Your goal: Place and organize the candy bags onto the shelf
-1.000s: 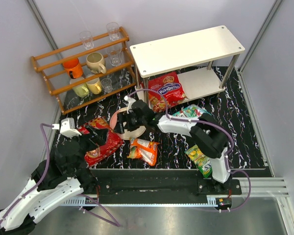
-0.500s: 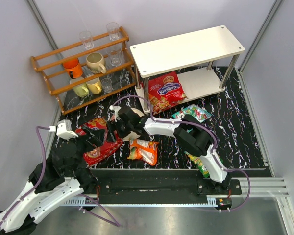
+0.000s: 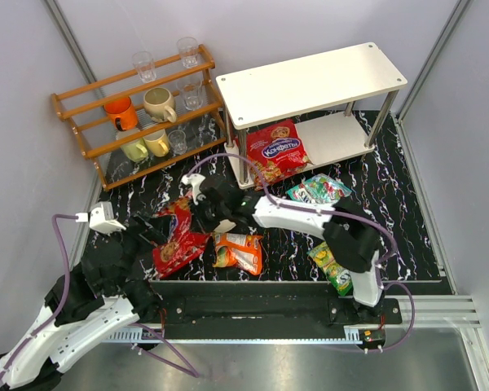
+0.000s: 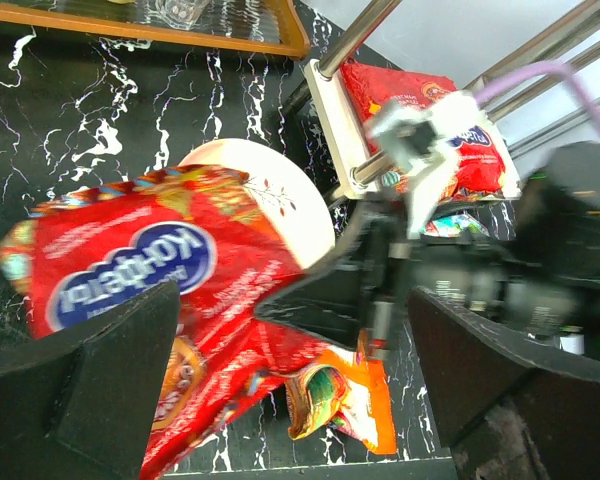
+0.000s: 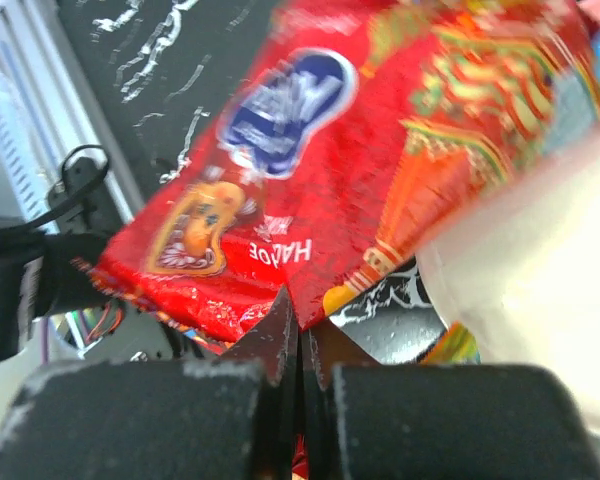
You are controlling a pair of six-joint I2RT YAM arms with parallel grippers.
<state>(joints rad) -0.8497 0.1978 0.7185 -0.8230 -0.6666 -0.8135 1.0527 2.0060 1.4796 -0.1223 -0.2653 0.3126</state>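
Observation:
My right gripper (image 5: 300,318) is shut on the edge of a large red candy bag (image 5: 350,150) with a blue oval logo. In the top view that red bag (image 3: 178,246) lies left of centre, with the right gripper (image 3: 204,213) at its right edge. My left gripper (image 4: 290,335) is open, held well above the table at this bag's left side with nothing between its fingers. A small orange bag (image 3: 239,251) lies beside it. A second red bag (image 3: 275,151) leans on the lower tier of the white shelf (image 3: 310,81). A teal bag (image 3: 318,189) and a yellow-green bag (image 3: 332,265) lie to the right.
An orange-brown wooden rack (image 3: 138,114) with cups and glasses stands at the back left. A pale plate (image 4: 270,195) lies under the red bag's far end. The shelf's metal legs (image 3: 244,163) stand close behind the right arm.
The right gripper reached left to the red bag and shut on its edge; the bag has shifted slightly. The left arm has drawn back a little, still open.

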